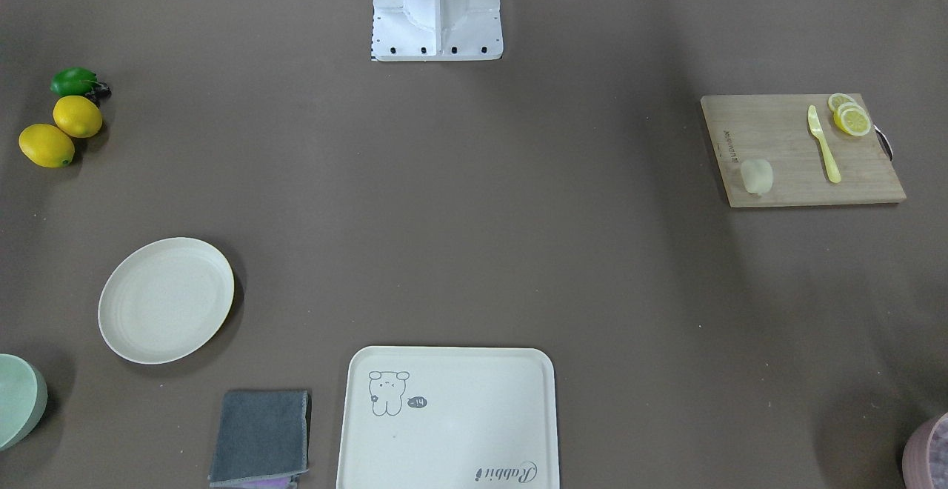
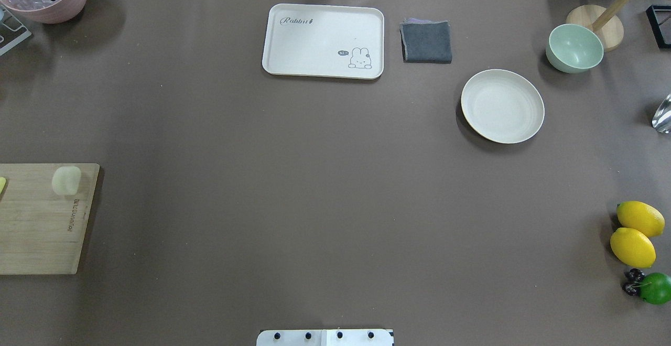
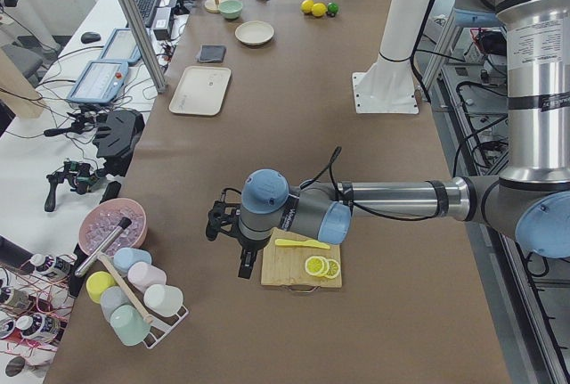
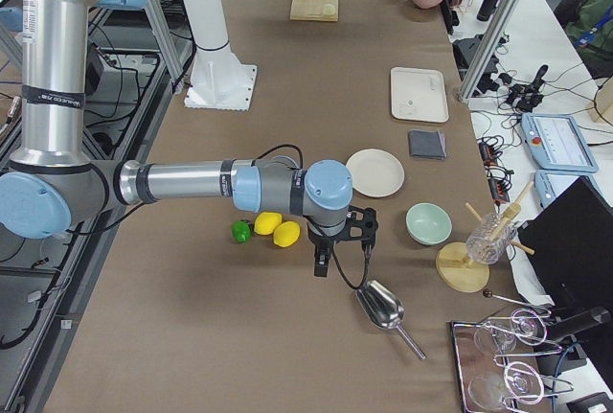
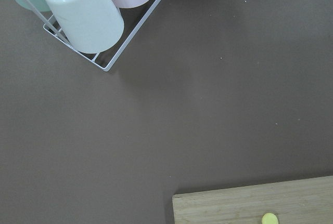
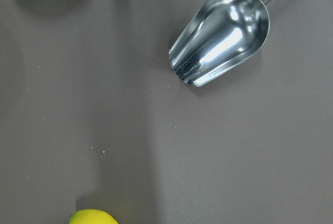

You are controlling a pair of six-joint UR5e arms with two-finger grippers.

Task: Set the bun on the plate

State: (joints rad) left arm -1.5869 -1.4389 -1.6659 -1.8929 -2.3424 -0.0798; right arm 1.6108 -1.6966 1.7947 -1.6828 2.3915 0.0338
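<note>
Over on the left, the left gripper [image 3: 242, 264] hangs just off the edge of the cutting board [image 2: 36, 230], can't tell if its fingers are apart or together. The bun [image 2: 66, 180] sits on that board's far corner. Mid-table there's the tray [image 2: 314, 42], then a grey cloth [image 2: 426, 42], then the plate [image 2: 502, 106], well apart from the bun. Far right, the right gripper [image 4: 323, 262] hovers near the lemons [image 4: 278, 229], can't tell its fingers either.

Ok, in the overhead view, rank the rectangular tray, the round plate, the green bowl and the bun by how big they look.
Largest to smallest:
1. tray
2. plate
3. green bowl
4. bun
None of these look close in size.
</note>
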